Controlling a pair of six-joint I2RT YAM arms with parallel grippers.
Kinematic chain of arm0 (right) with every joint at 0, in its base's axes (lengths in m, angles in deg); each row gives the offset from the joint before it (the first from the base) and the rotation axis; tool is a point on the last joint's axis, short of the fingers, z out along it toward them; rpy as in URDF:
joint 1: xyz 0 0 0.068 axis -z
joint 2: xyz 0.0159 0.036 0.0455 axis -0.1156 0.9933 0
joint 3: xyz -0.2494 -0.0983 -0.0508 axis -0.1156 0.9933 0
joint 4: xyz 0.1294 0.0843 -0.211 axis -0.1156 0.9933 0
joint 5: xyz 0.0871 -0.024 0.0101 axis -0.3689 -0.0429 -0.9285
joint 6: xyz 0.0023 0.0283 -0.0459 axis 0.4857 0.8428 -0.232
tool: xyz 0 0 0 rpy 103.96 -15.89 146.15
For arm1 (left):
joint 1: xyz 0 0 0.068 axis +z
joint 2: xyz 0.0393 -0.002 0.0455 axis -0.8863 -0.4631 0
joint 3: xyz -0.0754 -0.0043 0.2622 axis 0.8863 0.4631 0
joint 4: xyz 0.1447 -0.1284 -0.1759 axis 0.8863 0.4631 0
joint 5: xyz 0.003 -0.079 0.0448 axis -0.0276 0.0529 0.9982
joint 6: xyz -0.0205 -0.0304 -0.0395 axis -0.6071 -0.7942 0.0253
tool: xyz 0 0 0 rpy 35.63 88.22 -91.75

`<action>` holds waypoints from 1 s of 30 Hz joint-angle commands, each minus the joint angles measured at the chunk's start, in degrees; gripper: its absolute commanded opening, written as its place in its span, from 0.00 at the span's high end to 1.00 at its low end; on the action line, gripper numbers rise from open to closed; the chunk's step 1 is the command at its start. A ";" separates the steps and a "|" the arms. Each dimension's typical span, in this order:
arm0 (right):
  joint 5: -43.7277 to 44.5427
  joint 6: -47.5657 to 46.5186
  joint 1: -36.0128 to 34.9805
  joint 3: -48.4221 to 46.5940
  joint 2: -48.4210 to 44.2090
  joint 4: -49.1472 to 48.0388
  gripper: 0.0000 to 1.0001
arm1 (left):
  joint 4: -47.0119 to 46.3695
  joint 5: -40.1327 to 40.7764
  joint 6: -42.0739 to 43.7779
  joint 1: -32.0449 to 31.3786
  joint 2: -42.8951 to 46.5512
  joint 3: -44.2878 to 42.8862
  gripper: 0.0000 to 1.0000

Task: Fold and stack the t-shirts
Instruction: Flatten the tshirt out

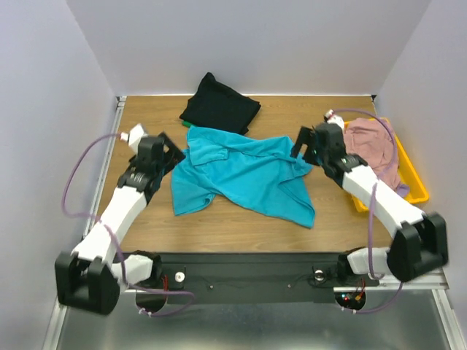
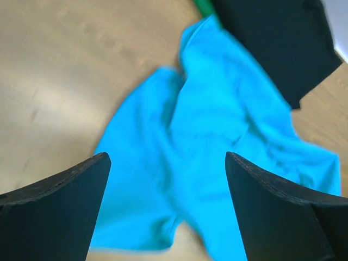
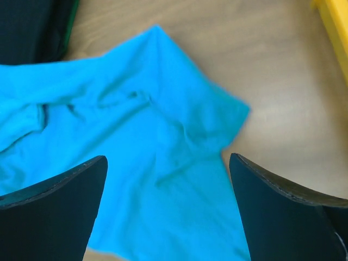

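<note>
At frame centre, teal t-shirt (image 1: pixel 244 175) is flanked at its side edges by left gripper (image 1: pixel 175 151) and right gripper (image 1: pixel 303 146), both spread wide and empty; bare table (image 1: pixel 241 235) is seen below.

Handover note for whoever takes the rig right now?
Left gripper: open, empty, above the left side of the teal shirt.
Right gripper: open, empty, above its right side.
Teal shirt: crumpled mid-table, unfolded.
Black shirt: folded at the far edge, green shirt showing beneath.
Pink shirt: heaped in the yellow tray.
Done: black folded, stacked on green.
Left: fold teal, stack it, then the tray's shirts.
</note>
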 commanded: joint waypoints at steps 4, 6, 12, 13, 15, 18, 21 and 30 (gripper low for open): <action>-3.60 14.31 -0.05 18.45 -20.21 -0.45 0.00 | 5.41 -2.24 -7.64 -0.08 12.07 16.18 0.01; -5.01 15.62 -0.05 21.88 -23.22 -0.36 0.00 | 5.42 -5.56 -7.56 -0.08 13.83 18.56 0.02; -2.73 16.16 -0.05 25.49 -28.16 0.07 0.00 | 2.34 -8.75 -10.28 -0.17 13.40 25.60 0.02; -2.82 16.24 -0.05 25.58 -27.99 0.08 0.00 | 2.60 -8.31 -10.55 -0.17 12.18 25.61 0.03; -2.82 16.16 -0.05 25.50 -26.76 0.16 0.00 | 2.61 -7.96 -10.55 -0.17 10.85 25.43 0.07; -2.38 15.63 -0.05 25.50 -24.82 0.43 0.00 | 2.17 -9.80 -9.76 -0.17 8.65 25.60 0.21; -1.50 15.81 -0.05 25.76 -23.94 0.60 0.00 | 1.29 -11.82 -9.76 -0.17 7.95 26.92 0.32; 0.70 16.07 -0.05 26.02 -23.85 1.39 0.00 | 3.04 -11.12 -10.55 -0.79 7.51 26.66 0.55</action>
